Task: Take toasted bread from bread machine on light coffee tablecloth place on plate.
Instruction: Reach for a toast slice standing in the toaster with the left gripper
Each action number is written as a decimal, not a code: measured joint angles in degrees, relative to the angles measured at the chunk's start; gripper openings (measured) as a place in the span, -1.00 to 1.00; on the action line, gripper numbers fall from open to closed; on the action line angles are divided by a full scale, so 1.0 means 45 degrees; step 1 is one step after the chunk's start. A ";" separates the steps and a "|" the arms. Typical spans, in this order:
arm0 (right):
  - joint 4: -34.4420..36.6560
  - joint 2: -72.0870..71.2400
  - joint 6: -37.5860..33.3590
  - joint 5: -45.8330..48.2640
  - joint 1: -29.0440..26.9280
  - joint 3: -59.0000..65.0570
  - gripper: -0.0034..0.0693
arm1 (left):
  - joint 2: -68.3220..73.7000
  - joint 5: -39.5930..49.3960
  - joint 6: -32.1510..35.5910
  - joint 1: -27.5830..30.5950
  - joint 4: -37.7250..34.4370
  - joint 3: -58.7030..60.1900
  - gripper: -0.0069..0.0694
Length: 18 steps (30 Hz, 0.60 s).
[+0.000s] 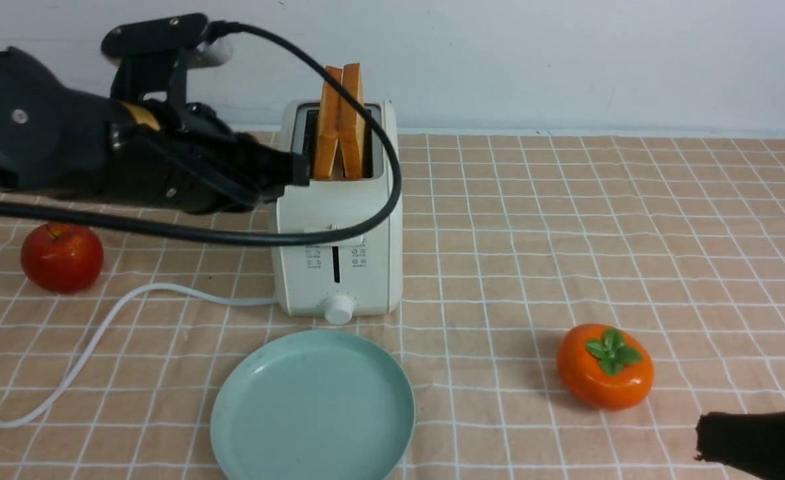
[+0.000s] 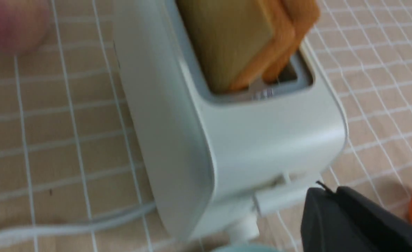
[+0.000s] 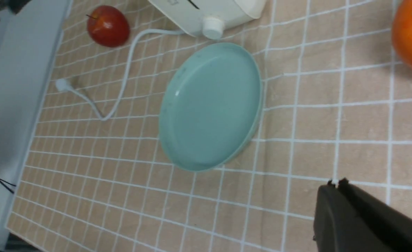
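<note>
Over the light coffee tablecloth (image 1: 566, 220), the left jaws, barely open, sit beside the toasted bread (image 1: 352, 113); a skewed pinch could catch both leaning slices. Right jaws are shut.

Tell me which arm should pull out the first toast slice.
Left. The left gripper is already beside the top of the toaster, near the two toast slices standing in its slots. The right gripper hovers at the near right, far off.

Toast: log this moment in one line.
toast: both slices in toaster | plate: empty | left gripper: beside toaster top, holding nothing | right gripper: shut
</note>
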 joint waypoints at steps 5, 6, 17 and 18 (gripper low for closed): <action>0.1945 0.0000 -0.1628 -0.0421 0.0000 0.0045 -0.93 | 0.1362 -0.1439 0.0070 0.0000 -0.0102 -0.0563 0.08; 0.2104 0.0000 -0.1745 -0.0465 0.0000 0.0056 -0.93 | 0.1412 -0.1468 0.0070 0.0000 -0.0096 -0.0584 0.10; 0.5679 0.0000 -0.5055 -0.1052 0.0000 0.0067 -0.92 | 0.3478 -0.2901 0.0072 0.0000 -0.0204 -0.1505 0.69; 0.5950 0.0000 -0.5284 -0.1067 0.0000 0.0068 -0.92 | 0.3669 -0.3235 0.0084 0.0000 -0.0204 -0.1566 0.61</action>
